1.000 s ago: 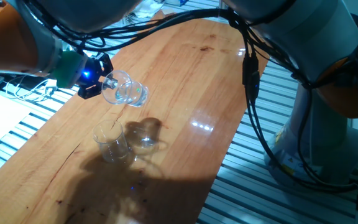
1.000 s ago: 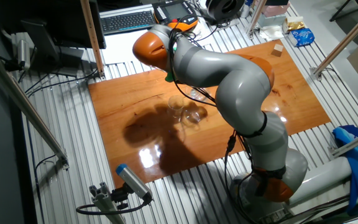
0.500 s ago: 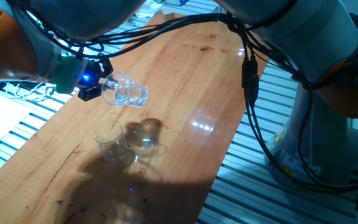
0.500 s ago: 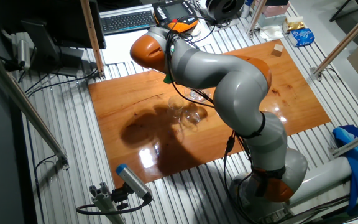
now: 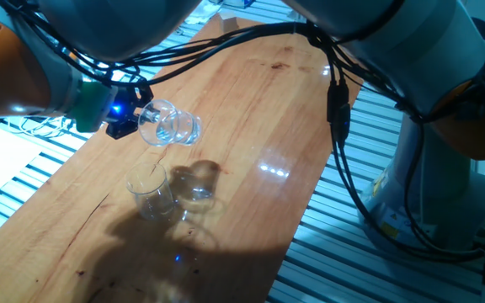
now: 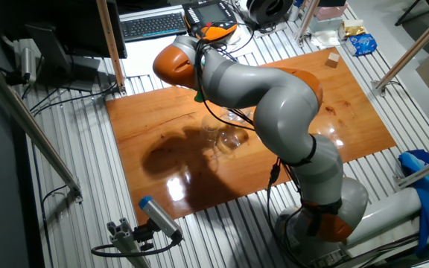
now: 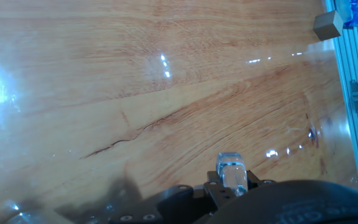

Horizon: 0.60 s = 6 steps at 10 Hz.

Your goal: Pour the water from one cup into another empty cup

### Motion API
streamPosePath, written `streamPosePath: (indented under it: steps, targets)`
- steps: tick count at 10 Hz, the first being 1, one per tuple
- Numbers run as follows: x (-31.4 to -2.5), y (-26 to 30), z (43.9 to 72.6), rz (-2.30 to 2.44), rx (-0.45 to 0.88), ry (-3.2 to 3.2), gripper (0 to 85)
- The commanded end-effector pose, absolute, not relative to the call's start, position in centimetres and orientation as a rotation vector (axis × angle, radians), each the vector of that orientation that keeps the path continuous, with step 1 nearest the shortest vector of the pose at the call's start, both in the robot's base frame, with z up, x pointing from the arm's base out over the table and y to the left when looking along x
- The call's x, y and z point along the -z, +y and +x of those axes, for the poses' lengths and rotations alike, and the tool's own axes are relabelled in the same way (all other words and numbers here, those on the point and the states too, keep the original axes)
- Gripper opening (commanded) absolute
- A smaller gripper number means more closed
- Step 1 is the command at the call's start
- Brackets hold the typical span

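Observation:
My gripper [image 5: 135,114] is shut on the handle side of the clear glass mug [image 5: 170,126] and holds it tipped on its side above the wooden table [image 5: 259,109]. A little clear water shows low in the mug. The handleless clear tumbler [image 5: 151,190] stands upright on the table just below and slightly left of the mug; I cannot tell whether it holds anything. In the hand view my gripper [image 7: 232,180] clamps a piece of clear glass [image 7: 231,167]; the tumbler is out of that view.
The mug's dark shadow [image 5: 197,180] lies right of the tumbler. A small wooden block [image 6: 333,59] and a blue packet [image 6: 362,46] lie at the far corner. A keyboard [image 6: 153,24] sits behind the table. My base [image 5: 445,168] and cables [image 5: 340,101] stand at the right edge.
The arm has shifted slightly left and the tipped mug has stayed at the same height. The tumbler has not moved.

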<state>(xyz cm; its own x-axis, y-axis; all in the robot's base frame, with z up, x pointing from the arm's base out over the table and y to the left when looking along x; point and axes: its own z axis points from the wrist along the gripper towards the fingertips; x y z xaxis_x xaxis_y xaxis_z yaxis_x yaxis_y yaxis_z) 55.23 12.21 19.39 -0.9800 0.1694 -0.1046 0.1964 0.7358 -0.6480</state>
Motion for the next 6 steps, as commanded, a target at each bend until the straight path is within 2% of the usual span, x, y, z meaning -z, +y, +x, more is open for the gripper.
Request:
streamPosePath:
  steps: [1, 6]
  targets:
    - [-19.36, 12.26, 55.17, 0.308, 1.091, 2.886, 0.0]
    - [-19.23, 12.32, 55.22, 0.32, 1.13, 2.867, 0.0]
